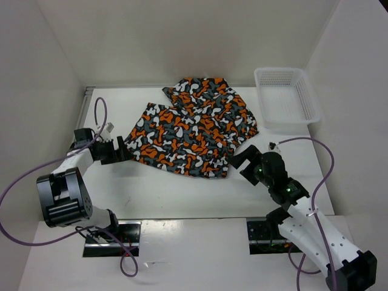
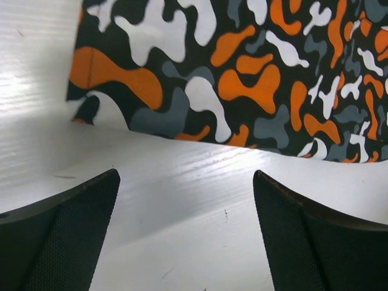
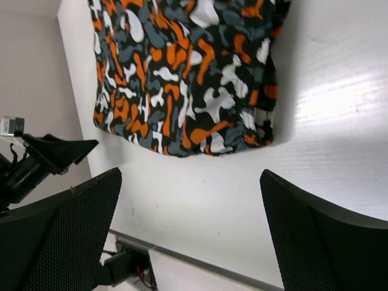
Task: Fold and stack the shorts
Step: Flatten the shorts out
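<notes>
Camouflage shorts (image 1: 194,127) blotched orange, dark grey, black and white on a white surface (image 1: 182,194); white mesh basket (image 1: 285,97); black left end effector (image 1: 125,150) and right end effector (image 1: 241,167); purple cables (image 1: 327,163).

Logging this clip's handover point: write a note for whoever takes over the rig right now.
Left gripper: open, low at the shorts' near left corner, holding nothing.
Right gripper: open, just short of the near right corner.
Shorts: spread and rumpled mid-table.
White basket: back right.
Done: no fold visible.
Left: grasp, fold, stack.
</notes>
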### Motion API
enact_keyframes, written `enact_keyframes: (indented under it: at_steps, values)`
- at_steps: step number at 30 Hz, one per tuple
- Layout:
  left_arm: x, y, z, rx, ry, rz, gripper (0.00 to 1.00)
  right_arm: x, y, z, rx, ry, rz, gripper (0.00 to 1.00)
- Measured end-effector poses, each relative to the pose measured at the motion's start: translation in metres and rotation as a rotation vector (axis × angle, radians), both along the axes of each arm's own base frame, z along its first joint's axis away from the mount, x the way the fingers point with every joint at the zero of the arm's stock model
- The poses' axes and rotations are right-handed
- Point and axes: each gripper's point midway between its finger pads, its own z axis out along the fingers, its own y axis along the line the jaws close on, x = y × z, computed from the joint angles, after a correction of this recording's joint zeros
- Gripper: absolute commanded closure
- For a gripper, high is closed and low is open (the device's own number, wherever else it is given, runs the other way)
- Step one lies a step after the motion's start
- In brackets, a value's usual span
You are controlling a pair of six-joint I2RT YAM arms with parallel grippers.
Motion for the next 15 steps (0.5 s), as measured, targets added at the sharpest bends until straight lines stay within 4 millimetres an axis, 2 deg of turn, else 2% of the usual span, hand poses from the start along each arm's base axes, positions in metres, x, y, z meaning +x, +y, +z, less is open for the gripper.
enact_keyframes:
  at_steps: [2, 3, 6, 11, 15]
  values:
    - [-0.010, -0.005, -0.001, -0.009, -0.009, -0.006, 0.11, -0.005, 0.001, -0.009, 0.014, 0.027, 0.003, 0.03]
    - [-0.014, -0.008, -0.002, -0.017, -0.014, -0.011, 0.11, -0.007, 0.002, -0.013, 0.017, 0.040, 0.007, 0.10]
    - [-0.028, -0.016, -0.012, -0.042, 0.002, -0.022, 0.12, -0.014, 0.004, -0.034, 0.025, 0.104, 0.016, 0.20]
    - [-0.035, -0.020, -0.023, -0.058, 0.037, -0.024, 0.01, -0.018, 0.011, -0.054, 0.043, 0.190, 0.027, 0.20]
    - [-0.024, -0.018, -0.023, -0.064, 0.015, -0.030, 0.03, -0.021, 0.016, -0.070, 0.073, 0.231, 0.033, 0.20]
